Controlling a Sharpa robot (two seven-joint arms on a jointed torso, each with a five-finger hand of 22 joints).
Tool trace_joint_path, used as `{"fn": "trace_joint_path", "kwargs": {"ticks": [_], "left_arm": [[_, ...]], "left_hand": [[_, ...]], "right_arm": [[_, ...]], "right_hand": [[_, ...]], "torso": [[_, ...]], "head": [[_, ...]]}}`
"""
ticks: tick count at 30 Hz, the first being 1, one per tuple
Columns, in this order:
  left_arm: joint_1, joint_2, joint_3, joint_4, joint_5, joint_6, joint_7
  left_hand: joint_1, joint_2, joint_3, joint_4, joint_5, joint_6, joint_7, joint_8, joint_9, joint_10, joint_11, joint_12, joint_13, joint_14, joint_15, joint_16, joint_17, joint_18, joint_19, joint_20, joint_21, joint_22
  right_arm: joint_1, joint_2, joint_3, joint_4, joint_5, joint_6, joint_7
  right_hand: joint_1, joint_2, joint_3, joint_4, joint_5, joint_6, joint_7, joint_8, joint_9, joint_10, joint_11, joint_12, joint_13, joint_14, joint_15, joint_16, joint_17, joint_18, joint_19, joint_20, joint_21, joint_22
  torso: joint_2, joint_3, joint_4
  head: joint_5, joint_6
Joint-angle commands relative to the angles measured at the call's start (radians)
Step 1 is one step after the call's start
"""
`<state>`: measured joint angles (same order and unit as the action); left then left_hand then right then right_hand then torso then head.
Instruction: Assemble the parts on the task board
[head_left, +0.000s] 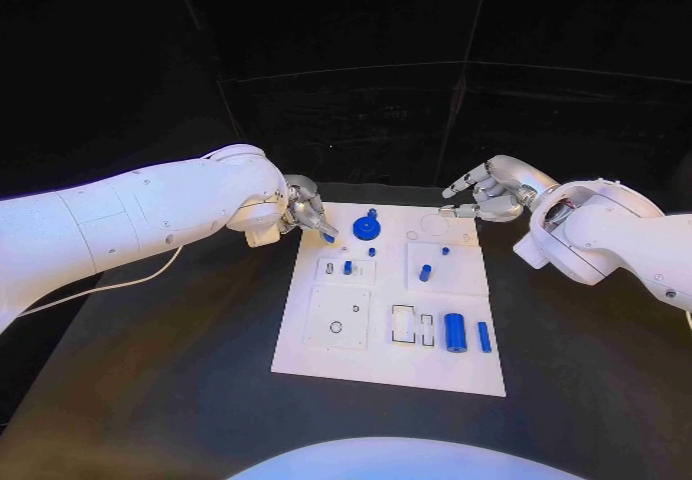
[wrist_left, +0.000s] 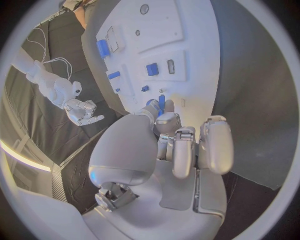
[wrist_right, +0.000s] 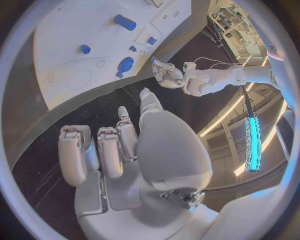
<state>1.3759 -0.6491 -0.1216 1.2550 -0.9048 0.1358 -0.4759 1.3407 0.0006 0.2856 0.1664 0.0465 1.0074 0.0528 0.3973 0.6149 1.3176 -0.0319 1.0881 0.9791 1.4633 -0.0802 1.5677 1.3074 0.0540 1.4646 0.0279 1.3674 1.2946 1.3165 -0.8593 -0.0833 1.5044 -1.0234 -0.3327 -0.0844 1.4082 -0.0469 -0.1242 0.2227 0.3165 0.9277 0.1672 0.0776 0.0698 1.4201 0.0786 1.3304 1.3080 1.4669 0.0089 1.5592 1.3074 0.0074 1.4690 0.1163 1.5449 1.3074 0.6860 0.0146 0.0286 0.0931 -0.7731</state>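
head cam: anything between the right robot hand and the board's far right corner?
Bare black table only; the right robot hand hovers open just off the task board corner, head view.

Seen from behind the right hand (wrist_right: 119, 150): silver fingers curled partly inward, apart from one another, holding nothing, hovering over black table (wrist_right: 94, 112) just off the edge of the white task board (wrist_right: 69, 50). On the board, a large blue cylinder (wrist_right: 125, 22) standing upright near the far end. Nearer, a round blue disc-shaped part (wrist_right: 125, 64) close to the board's edge, a small blue peg (wrist_right: 85, 49) further in, and two small blue pieces (wrist_right: 150, 41) beside each other. Faint circular outlines marked on the bare white surface. Beyond the board's edge, the left hand (wrist_right: 164, 73) at the end of its white arm, fingers bent, close to a small blue part at the board's corner.
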Motion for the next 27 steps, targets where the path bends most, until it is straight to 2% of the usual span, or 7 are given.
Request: {"fn": "trace_joint_path", "kwargs": {"ticks": [1, 3, 7, 12, 22, 27], "left_arm": [[-0.008, -0.018, -0.001, 0.04, -0.063, -0.093, 0.0], [-0.016, -0.031, -0.002, 0.065, -0.095, -0.115, -0.001], [-0.035, -0.049, -0.002, 0.101, -0.145, -0.144, -0.004], [-0.054, -0.061, -0.003, 0.128, -0.181, -0.161, -0.02], [-0.069, -0.061, -0.004, 0.142, -0.208, -0.127, -0.034], [-0.073, -0.061, -0.01, 0.148, -0.211, -0.099, -0.038]], "left_hand": [[-0.003, -0.012, 0.116, -0.099, 0.002, 0.007, -0.012, 0.005, 0.006, 0.009, 0.001, 0.0, 0.002, 0.107, -0.007, 0.003, 0.263, 0.008, 0.002, -0.006, 0.005, 0.003], [-0.004, -0.013, 0.12, -0.099, 0.002, 0.007, -0.012, 0.006, 0.007, 0.009, 0.0, 0.0, 0.002, 0.107, -0.007, 0.003, 0.263, 0.007, 0.002, -0.007, 0.005, 0.004], [-0.012, -0.024, 0.143, -0.103, 0.002, 0.007, -0.012, 0.009, 0.01, 0.012, 0.0, 0.001, 0.003, 0.107, -0.008, 0.003, 0.263, 0.007, 0.004, -0.007, 0.008, 0.008], [-0.018, -0.03, 0.159, -0.104, 0.002, 0.007, -0.013, 0.012, 0.012, 0.013, -0.001, 0.001, 0.002, 0.107, -0.008, 0.003, 0.263, 0.006, 0.005, -0.007, 0.009, 0.01], [-0.023, -0.033, 0.167, -0.104, 0.002, 0.008, -0.013, 0.013, 0.013, 0.014, -0.001, 0.0, 0.001, 0.107, -0.008, 0.003, 0.263, 0.007, 0.004, -0.007, 0.007, 0.008], [-0.025, -0.034, 0.17, -0.104, 0.002, 0.008, -0.013, 0.014, 0.014, 0.014, -0.001, -0.001, 0.0, 0.107, -0.008, 0.003, 0.263, 0.007, 0.004, -0.008, 0.006, 0.008]], "right_arm": [[0.002, 0.0, 0.001, 0.0, 0.001, 0.001, 0.009], [0.002, 0.0, 0.001, -0.001, 0.001, 0.001, 0.01], [0.002, -0.001, 0.001, -0.002, 0.002, 0.001, 0.01], [0.002, -0.001, 0.001, -0.002, 0.002, 0.002, 0.011], [0.002, -0.001, 0.001, -0.003, 0.002, 0.003, 0.011], [0.002, -0.001, 0.001, -0.003, 0.002, 0.004, 0.011]], "right_hand": [[0.004, 0.005, -0.007, 0.001, 0.003, -0.007, -0.002, 0.002, 0.001, -0.004, 0.0, -0.005, 0.065, 0.098, -0.005, -0.003, 0.245, 0.004, 0.074, -0.005, -0.003, 0.22], [0.004, 0.005, -0.007, 0.001, 0.003, -0.007, -0.002, 0.002, 0.001, -0.004, 0.0, -0.005, 0.065, 0.098, -0.005, -0.003, 0.245, 0.004, 0.074, -0.005, -0.003, 0.22], [0.004, 0.005, -0.007, 0.001, 0.003, -0.007, -0.002, 0.002, 0.001, -0.004, 0.0, -0.005, 0.065, 0.098, -0.005, -0.003, 0.245, 0.004, 0.074, -0.005, -0.003, 0.22], [0.004, 0.005, -0.007, 0.001, 0.003, -0.007, -0.002, 0.002, 0.001, -0.004, 0.0, -0.005, 0.065, 0.098, -0.005, -0.003, 0.245, 0.004, 0.074, -0.005, -0.003, 0.22], [0.004, 0.005, -0.007, 0.001, 0.003, -0.007, -0.002, 0.002, 0.001, -0.004, 0.0, -0.005, 0.065, 0.098, -0.005, -0.003, 0.245, 0.004, 0.074, -0.005, -0.003, 0.22], [0.004, 0.005, -0.007, 0.001, 0.003, -0.007, -0.002, 0.002, 0.001, -0.004, 0.0, -0.005, 0.065, 0.098, -0.005, -0.003, 0.245, 0.004, 0.074, -0.005, -0.003, 0.22]], "torso": [[0.0, 0.0003, 0.0005], [-0.001, 0.0002, 0.0027], [0.0, -0.0007, 0.0018], [0.001, 0.0002, -0.0008], [0.001, 0.0002, -0.0017], [0.001, 0.0008, -0.0012]], "head": [[0.002, -0.001], [0.0, -0.003], [0.001, -0.004], [0.002, -0.002], [0.005, -0.008], [0.006, -0.01]]}}
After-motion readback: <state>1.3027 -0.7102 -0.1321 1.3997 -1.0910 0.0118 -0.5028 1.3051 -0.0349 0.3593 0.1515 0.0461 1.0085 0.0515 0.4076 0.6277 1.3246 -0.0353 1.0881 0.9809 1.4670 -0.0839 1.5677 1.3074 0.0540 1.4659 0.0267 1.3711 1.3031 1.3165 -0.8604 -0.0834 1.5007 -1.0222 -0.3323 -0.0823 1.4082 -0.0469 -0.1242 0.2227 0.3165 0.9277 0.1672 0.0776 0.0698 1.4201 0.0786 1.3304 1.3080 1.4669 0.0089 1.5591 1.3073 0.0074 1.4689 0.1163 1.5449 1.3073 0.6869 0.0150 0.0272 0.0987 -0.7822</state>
